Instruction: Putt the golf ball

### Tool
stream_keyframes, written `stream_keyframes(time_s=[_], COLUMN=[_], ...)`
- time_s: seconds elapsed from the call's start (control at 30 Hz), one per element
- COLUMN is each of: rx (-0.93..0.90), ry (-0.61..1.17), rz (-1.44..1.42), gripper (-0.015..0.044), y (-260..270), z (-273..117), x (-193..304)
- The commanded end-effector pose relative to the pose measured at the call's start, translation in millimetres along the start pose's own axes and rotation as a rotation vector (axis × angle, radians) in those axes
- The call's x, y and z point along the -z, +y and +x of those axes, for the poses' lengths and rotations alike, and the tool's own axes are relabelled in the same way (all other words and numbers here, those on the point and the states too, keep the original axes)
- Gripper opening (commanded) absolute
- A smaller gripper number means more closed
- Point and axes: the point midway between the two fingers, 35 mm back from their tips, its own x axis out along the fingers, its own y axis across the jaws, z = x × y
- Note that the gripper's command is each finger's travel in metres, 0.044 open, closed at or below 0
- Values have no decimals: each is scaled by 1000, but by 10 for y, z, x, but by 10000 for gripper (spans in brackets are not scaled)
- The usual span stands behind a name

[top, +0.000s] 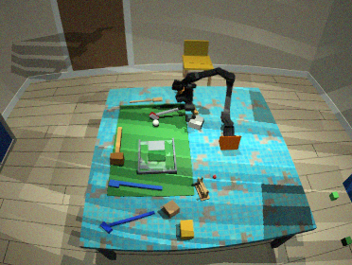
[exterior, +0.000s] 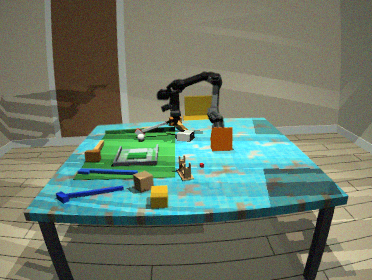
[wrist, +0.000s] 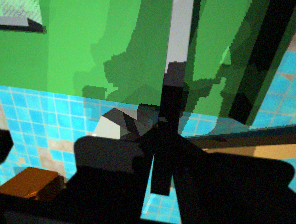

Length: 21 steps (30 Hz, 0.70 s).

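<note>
The red putter has a red head (top: 153, 114) (exterior: 138, 131) and a grey shaft (top: 168, 112) (exterior: 156, 127) (wrist: 179, 45) slanting from my gripper down to the green mat (top: 128, 128) (exterior: 107, 145) (wrist: 30, 65). My gripper (top: 189, 109) (exterior: 174, 119) (wrist: 162, 132) is shut on its black handle (wrist: 171, 100), beyond the mat's right edge. The white golf ball (top: 155, 123) (exterior: 140, 137) lies on the mat close beside the head, on the side toward the raised green; contact is unclear. The raised green (top: 156, 155) (exterior: 137, 155) stands within a grey border (top: 175, 156) (exterior: 157, 155). The ball is out of the wrist view.
A white block (top: 196, 123) (exterior: 185, 135) (wrist: 108, 129) lies near the gripper. An orange block (top: 230, 143) (exterior: 221, 139) (wrist: 31, 181) stands by the arm's base. A wooden mallet (top: 117, 158) and a blue club (top: 137, 185) lie on the mat. A wooden rack (top: 202, 189) stands toward the front.
</note>
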Motion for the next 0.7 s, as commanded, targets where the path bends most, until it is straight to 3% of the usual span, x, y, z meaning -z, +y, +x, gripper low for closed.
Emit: stream_keyframes(time_s=[0.0,0.4,0.67], rx=[2,1,-18], ry=[-11,-5,-7], rz=[13,7,9], gripper=[0,0,0], y=[-172,-178,767], z=[-1,14,21], x=[-19,-5,-95])
